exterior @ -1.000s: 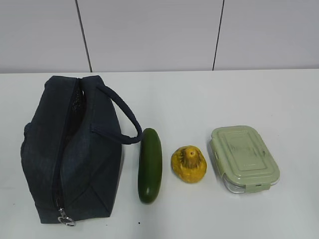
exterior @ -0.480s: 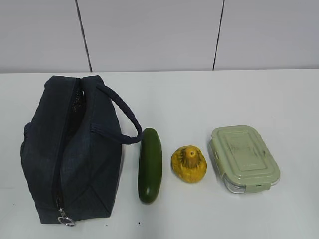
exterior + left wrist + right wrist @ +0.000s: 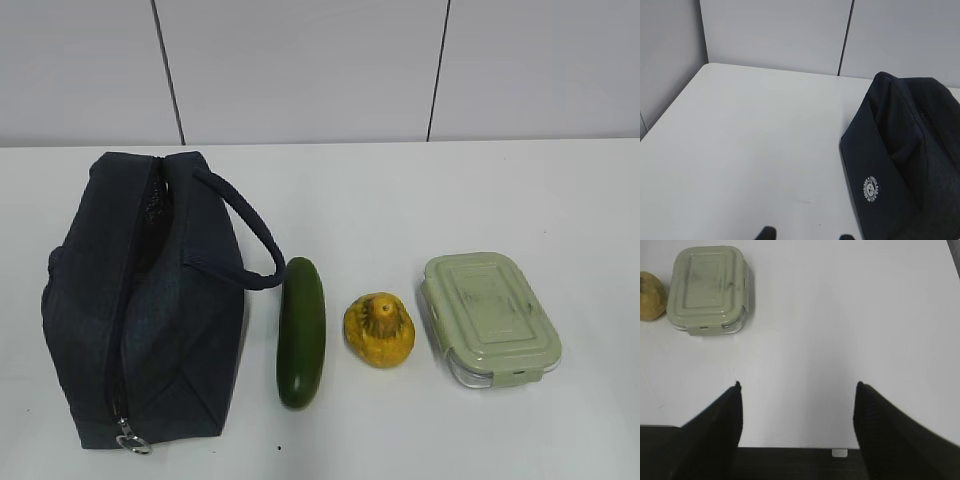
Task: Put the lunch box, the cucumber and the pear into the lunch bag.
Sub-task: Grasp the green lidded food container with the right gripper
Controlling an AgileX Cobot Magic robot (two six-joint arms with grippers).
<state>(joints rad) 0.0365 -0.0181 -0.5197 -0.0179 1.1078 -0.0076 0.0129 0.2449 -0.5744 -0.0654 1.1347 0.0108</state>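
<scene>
The dark navy lunch bag [image 3: 140, 310] lies at the left of the white table, zipper on top with its ring pull at the near end, handle looped to the right. It also shows in the left wrist view [image 3: 905, 160]. The dark green cucumber [image 3: 301, 331] lies right of the bag. The yellow pear [image 3: 379, 328] sits beside it, and shows in the right wrist view [image 3: 650, 296]. The lunch box [image 3: 487, 317] with a sage-green lid stands at the right, and shows in the right wrist view [image 3: 708, 287]. My left gripper [image 3: 806, 233] is open and empty. My right gripper [image 3: 797, 386] is open and empty above bare table.
A grey panelled wall [image 3: 320, 70] runs behind the table. The table's near edge [image 3: 790, 447] lies under my right gripper. No arm shows in the exterior view.
</scene>
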